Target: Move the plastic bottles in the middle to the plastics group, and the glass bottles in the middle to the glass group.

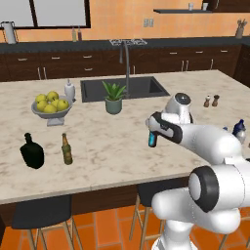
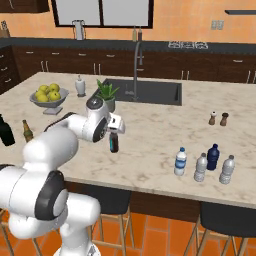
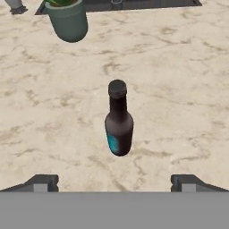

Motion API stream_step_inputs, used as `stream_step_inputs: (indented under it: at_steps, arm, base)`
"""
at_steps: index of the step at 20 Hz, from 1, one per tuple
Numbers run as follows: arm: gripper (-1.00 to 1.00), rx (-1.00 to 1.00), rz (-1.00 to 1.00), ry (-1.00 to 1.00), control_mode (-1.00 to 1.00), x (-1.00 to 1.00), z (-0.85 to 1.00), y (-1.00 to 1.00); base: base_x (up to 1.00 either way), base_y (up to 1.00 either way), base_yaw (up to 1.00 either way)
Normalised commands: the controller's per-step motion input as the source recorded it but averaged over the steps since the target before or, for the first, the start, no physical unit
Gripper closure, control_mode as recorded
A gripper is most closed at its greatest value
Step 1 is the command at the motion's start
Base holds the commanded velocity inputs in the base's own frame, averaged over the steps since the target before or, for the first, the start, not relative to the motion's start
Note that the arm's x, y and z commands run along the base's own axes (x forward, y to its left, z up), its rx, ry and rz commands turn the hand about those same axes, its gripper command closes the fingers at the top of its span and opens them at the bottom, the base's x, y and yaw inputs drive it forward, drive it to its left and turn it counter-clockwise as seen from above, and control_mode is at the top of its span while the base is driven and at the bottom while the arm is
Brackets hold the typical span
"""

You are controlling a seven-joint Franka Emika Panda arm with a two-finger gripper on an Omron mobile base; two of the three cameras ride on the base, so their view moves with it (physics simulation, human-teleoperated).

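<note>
Gripper (image 3: 114, 181) wide open, brown bottle (image 3: 119, 123) dead ahead at 12 o'clock, upright: drop straight, clamp body below neck.

The white arm reaches forward and down, its pincer (image 3: 114, 181) spread wide and empty.

Dark brown bottle (image 3: 118, 120), cyan label; beige marbled counter (image 3: 179, 89)

light: even, bright | shadows: faint, soft | glare: none | focus: sharp, slightly pixelated
</note>
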Motion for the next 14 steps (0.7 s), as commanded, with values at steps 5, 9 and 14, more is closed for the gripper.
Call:
stream_step_inputs:
  at_steps: [5,9,14]
  arm:
    - [-1.0,-0.01,0.03,0.0,-1.0,0.45,-0.18,0.03]
    - [-1.0,-0.05,0.0,0.0,-1.0,0.4,-0.31,-0.01]
    - [-1.0,-0.02,0.02,0.0,-1.0,0.41,-0.3,-0.02]
  base:
    - [0.0,0.0,0.0]
    - [0.0,0.0,0.0]
    - [0.0,0.0,0.0]
